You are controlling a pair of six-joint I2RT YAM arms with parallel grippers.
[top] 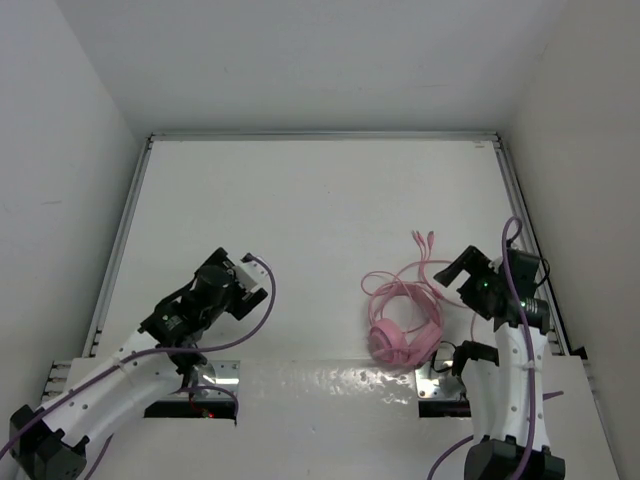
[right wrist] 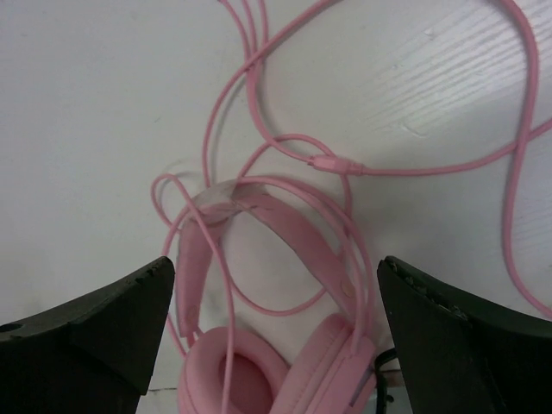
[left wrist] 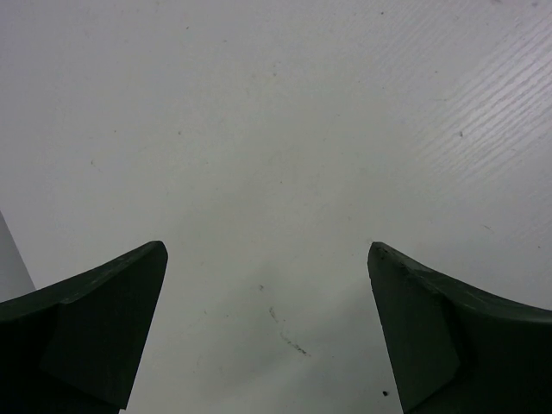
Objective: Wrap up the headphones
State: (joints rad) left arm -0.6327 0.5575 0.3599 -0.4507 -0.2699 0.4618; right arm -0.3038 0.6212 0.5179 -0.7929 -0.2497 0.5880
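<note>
Overhead, white walls [top: 300,60] box a white table [top: 300,220] bearing pink headphones [top: 392,338].

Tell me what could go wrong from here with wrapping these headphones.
1. The cable lies in loose loops crossing over the headphones. The open right pincer hovering there might pinch several strands at once and knot them.
2. The open left pincer sits over the table, far from the headphones, so nothing pins them. A tug on the cable would probably drag them.

Headphones [right wrist: 285,345] between spread fingers [right wrist: 103,336].
</note>
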